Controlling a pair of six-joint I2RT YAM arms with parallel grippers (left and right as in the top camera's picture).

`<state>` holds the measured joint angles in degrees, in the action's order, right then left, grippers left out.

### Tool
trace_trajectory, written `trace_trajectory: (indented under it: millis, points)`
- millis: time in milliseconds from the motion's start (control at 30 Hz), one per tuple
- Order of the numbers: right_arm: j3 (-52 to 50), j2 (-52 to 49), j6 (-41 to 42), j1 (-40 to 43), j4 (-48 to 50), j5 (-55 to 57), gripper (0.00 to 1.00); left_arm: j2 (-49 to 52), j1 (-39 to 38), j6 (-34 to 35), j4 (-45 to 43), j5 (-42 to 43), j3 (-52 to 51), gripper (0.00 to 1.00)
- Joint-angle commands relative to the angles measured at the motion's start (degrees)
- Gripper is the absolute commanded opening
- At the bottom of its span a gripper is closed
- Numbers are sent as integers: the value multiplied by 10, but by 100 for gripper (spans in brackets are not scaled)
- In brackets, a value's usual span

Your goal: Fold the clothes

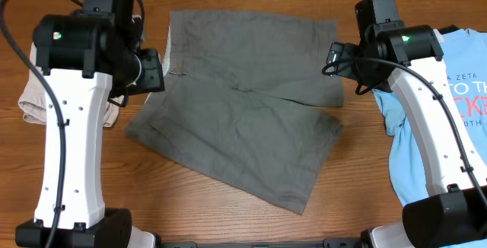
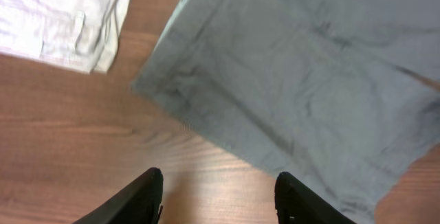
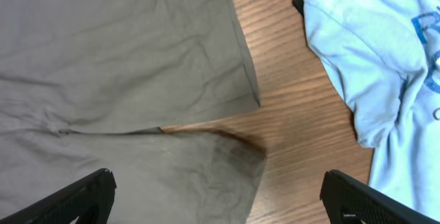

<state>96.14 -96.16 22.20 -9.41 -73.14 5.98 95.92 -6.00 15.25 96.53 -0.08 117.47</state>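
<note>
The clothes, a pair of dark grey shorts point(image 1: 243, 103), lie spread flat in the middle of the table, waistband to the left and both legs pointing right. In the left wrist view my left gripper point(image 2: 218, 183) is open over bare wood, just off the shorts' point(image 2: 295, 80) near-left corner, with nothing between its fingers. My right gripper point(image 3: 218, 183) is wide open, hovering over the hem corner of the nearer leg of the shorts point(image 3: 124, 59), holding nothing.
A beige folded garment point(image 1: 30, 100) lies at the left edge, partly under the left arm, and shows again in the left wrist view point(image 2: 62, 11). A light blue printed T-shirt point(image 1: 456, 96) lies at the right, close beside the right gripper.
</note>
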Motion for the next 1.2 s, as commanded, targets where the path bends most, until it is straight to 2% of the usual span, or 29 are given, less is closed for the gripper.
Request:
trace_trajectory:
  millis: [0, 200, 267, 333, 467, 600, 800, 967, 1000, 1133, 1167]
  points:
    - [10, 2, 5, 2, 12, -34, 100, -23, 0, 3, 3, -12, -40, 55]
    - [10, 2, 5, 2, -44, -252, 100, -129, 0, 23, -5, -40, -166, 55]
    - [10, 2, 5, 2, -80, -319, 100, -188, 0, 50, -28, -65, -231, 58]
    - [9, 2, 5, 2, -111, -325, 100, -224, 1, 61, -56, -70, -280, 61]
    - [-4, 2, 18, -11, -200, -323, 96, -252, 1, 71, -113, -70, -367, 79]
    - [-37, 12, 29, -45, -232, -310, 81, -240, 2, 71, -162, -70, -423, 84]
    - [-111, 71, 183, -123, -224, -204, 82, -202, 38, 60, -196, -61, -440, 84]
    - [-208, 147, 279, -194, -165, -195, 82, -187, 91, 20, -210, 9, -440, 86]
    - [-230, 160, 301, -207, -152, -195, 80, -185, 102, 14, -213, 21, -440, 86]
    - [-328, 199, 409, -246, -98, -197, 56, -184, 128, 14, -218, 46, -440, 87]
    - [-346, 203, 428, -252, -88, -198, 55, -184, 130, 14, -218, 46, -440, 87]
